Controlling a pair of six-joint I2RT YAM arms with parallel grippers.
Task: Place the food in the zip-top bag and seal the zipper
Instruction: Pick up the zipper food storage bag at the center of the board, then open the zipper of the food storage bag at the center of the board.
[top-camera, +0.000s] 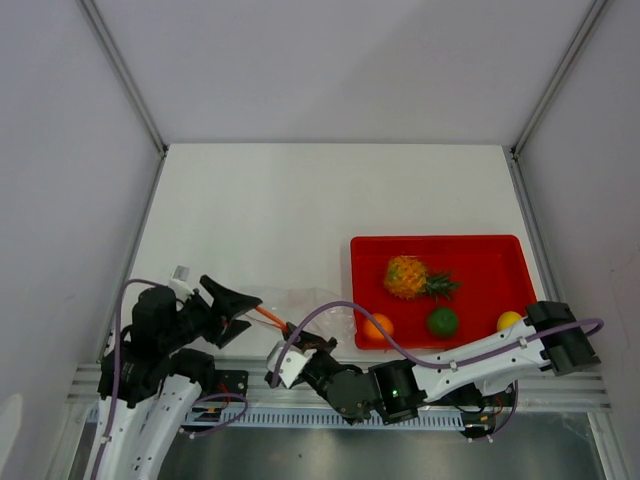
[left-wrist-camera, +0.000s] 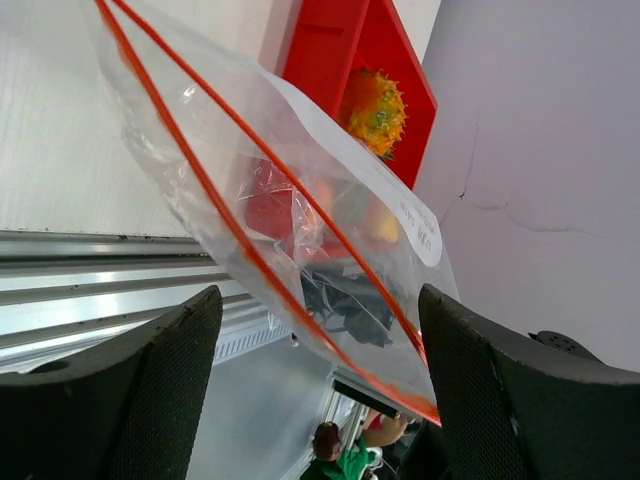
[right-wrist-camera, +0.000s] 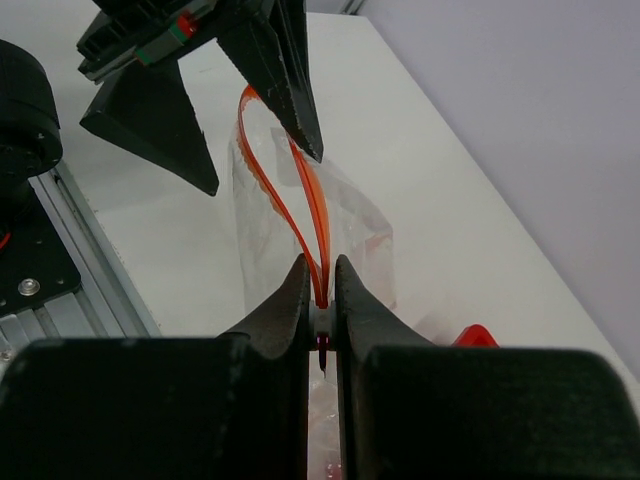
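Note:
The zip-top bag (top-camera: 300, 303) hangs clear between my two grippers near the table's front edge. Its orange-red zipper (top-camera: 268, 316) stands parted, its two strips bowed apart (right-wrist-camera: 300, 215). My right gripper (right-wrist-camera: 320, 275) is shut on the zipper's near end. At the far end my left gripper (left-wrist-camera: 320, 370) is open, its fingers either side of the bag's corner (left-wrist-camera: 430, 405). The food lies in the red tray (top-camera: 435, 241): a pineapple (top-camera: 407, 277), an orange ball (top-camera: 378, 327), a green fruit (top-camera: 442, 322) and a lemon (top-camera: 509, 320).
The tray sits at the right of the white table, just right of the bag. An aluminium rail (top-camera: 250, 405) runs along the near edge under both arms. White walls enclose the table on three sides.

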